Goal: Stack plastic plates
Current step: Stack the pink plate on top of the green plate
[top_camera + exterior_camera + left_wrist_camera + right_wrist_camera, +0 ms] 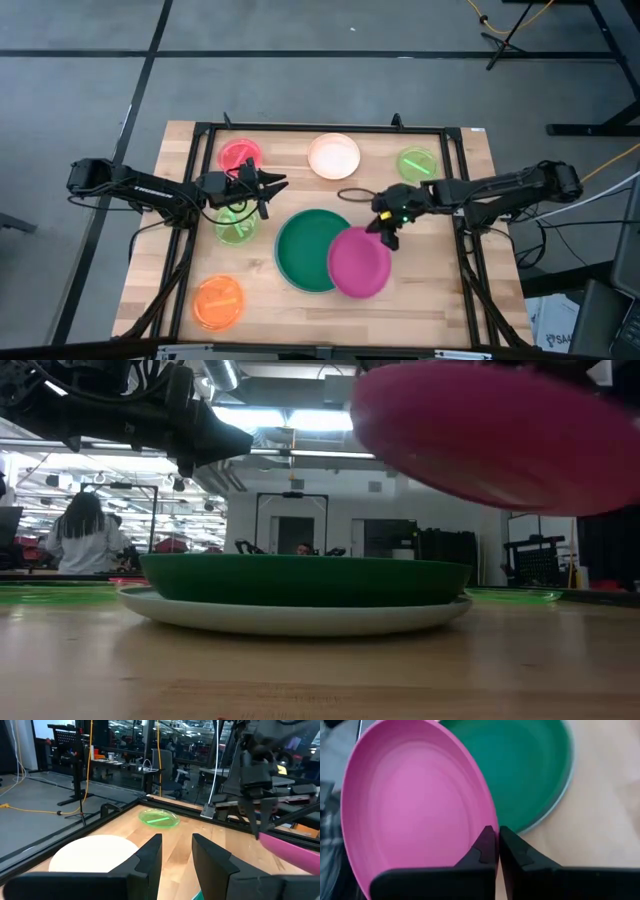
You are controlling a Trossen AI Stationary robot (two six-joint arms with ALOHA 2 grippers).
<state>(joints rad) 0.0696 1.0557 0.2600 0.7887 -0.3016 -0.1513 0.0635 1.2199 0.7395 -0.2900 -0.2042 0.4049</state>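
The magenta plate [359,263], pinched at its rim by the right pincer [385,226] and held tilted overlapping the dark green plate [312,249], could be dropped off-centre; the left pincer [268,188] is spread beyond it.

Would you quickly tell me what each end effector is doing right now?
Left end effector: open, holding nothing.
Right end effector: shut on the magenta plate, lifted off the table.

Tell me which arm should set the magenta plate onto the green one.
The right. Its gripper is already shut on the magenta plate's rim, holding it raised beside and partly over the dark green plate. The left gripper hangs open and empty, off that plate's far-left side.
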